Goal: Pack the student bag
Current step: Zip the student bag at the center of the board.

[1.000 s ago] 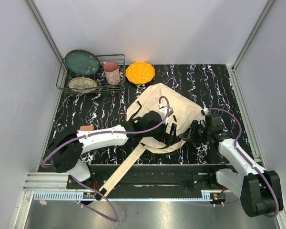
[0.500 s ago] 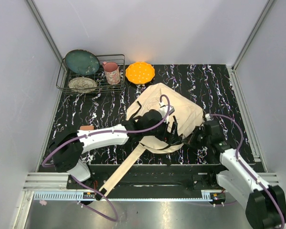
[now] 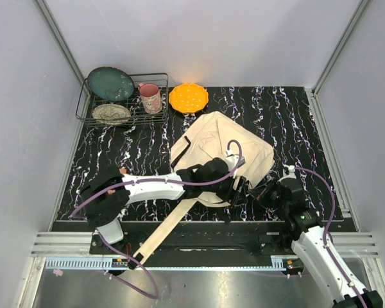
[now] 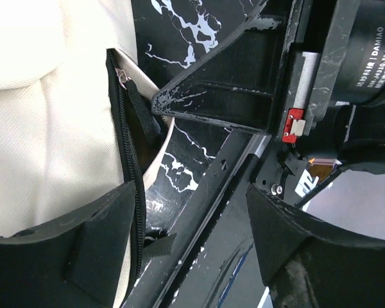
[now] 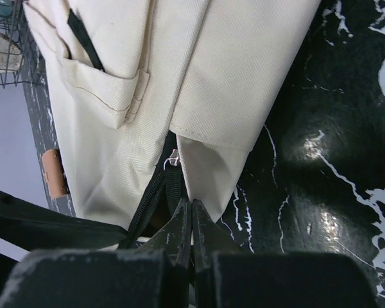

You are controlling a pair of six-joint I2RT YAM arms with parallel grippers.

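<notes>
Fabric edge beside the zipper is pinched in the closed right tool (image 5: 191, 221); student bag (image 5: 179, 77) should be pinned by the open left tool (image 4: 192, 237) before a straight pull.

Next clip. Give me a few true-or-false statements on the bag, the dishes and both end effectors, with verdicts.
The backpack lies on the table. True.
The right end effector is wide open. False: it is shut on the bag's cream fabric edge.
The orange plate sits in the wire rack. False: it sits on the table beside it.
The pink mug stands in the rack. True.
The left end effector is open. True.
</notes>
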